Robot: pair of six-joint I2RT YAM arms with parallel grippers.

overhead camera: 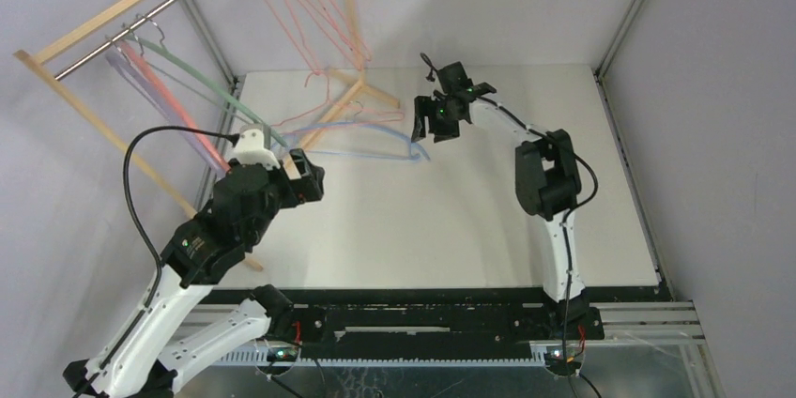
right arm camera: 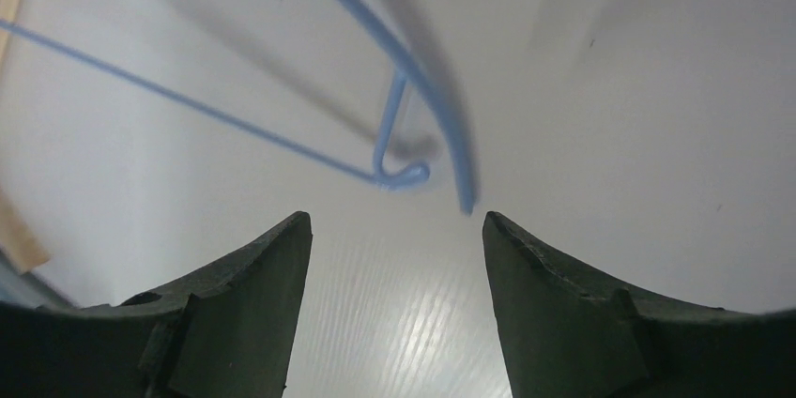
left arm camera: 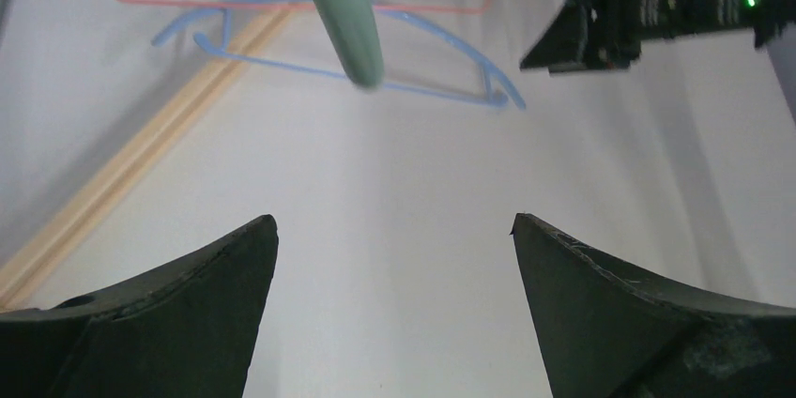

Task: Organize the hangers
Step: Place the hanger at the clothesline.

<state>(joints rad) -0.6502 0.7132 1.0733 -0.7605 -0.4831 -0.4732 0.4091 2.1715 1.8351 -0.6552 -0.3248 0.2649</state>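
A curved blue plastic hanger (right arm camera: 455, 149) is laid in the upper middle of the frame, while the left claw (left arm camera: 394, 229) and the right claw (right arm camera: 394, 220) are held wide open, empty.

Probably a robotics lab cell, white table (overhead camera: 469, 229), plain grey walls (overhead camera: 723, 135), aluminium frame posts (overhead camera: 632, 13).

Open tabletop (overhead camera: 422, 229) beside blue hanger (overhead camera: 371, 126)
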